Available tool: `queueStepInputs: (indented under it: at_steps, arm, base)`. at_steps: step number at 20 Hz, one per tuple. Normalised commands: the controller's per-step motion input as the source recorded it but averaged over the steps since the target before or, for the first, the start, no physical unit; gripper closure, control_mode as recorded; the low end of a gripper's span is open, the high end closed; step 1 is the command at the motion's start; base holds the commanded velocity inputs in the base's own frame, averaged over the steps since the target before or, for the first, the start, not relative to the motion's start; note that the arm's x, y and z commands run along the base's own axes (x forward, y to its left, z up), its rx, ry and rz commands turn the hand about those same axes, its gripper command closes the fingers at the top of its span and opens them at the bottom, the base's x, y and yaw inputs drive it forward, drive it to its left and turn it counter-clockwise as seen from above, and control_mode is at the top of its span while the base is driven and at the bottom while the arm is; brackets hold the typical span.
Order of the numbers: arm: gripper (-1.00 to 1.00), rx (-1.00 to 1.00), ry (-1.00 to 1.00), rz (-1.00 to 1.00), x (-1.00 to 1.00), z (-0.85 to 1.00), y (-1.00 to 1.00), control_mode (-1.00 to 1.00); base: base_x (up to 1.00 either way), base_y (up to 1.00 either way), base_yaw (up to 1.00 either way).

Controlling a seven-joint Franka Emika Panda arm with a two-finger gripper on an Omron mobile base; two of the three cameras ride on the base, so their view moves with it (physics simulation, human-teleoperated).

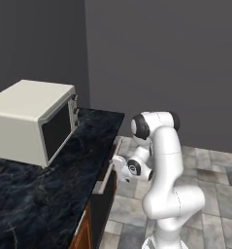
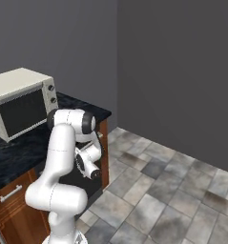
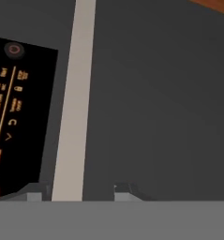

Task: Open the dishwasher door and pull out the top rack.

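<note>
The dishwasher door point(image 3: 155, 117) is a flat black panel seen close up in the hand view. Its long grey bar handle point(image 3: 73, 93) runs up the picture, beside a black control strip point(image 3: 19, 117) with orange marks. My gripper point(image 3: 78, 191) has one finger on each side of that handle and is still open. From the left base view the gripper point(image 1: 115, 163) sits at the door's top edge, just under the counter lip, with the black door point(image 1: 105, 204) below it. The top rack is hidden.
A beige microwave point(image 1: 35, 121) stands on the dark marble counter point(image 1: 40, 194). Brown wooden cabinet fronts point(image 2: 15, 209) flank the dishwasher. Grey tiled floor point(image 2: 172, 190) lies open to the right, and dark walls rise behind.
</note>
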Motion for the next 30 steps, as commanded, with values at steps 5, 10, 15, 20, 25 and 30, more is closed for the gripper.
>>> queueStepInputs:
  at_steps: [5, 10, 15, 20, 25, 30]
  arm:
    - [1.00, 0.00, 0.02, -0.02, -0.08, -0.25, -0.81, -1.00]
    - [1.00, 0.00, 0.04, -0.01, -0.12, -0.27, -0.94, -1.00]
    - [1.00, 0.00, 0.06, -0.01, -0.19, -0.29, -1.00, -1.00]
    - [1.00, 0.00, 0.05, -0.01, -0.22, -0.33, -1.00, -1.00]
    - [1.00, 0.00, 0.04, 0.00, -0.23, -0.36, -0.99, -1.00]
    - [1.00, 0.00, 0.05, 0.00, -0.23, -0.39, -0.98, -1.00]
  base:
    - [0.00, 0.00, 0.00]
    - [0.00, 0.00, 0.00]
    - [0.00, 0.00, 0.00]
    - [0.00, 0.00, 0.00]
    - [0.00, 0.00, 0.00]
    - [0.00, 0.00, 0.00]
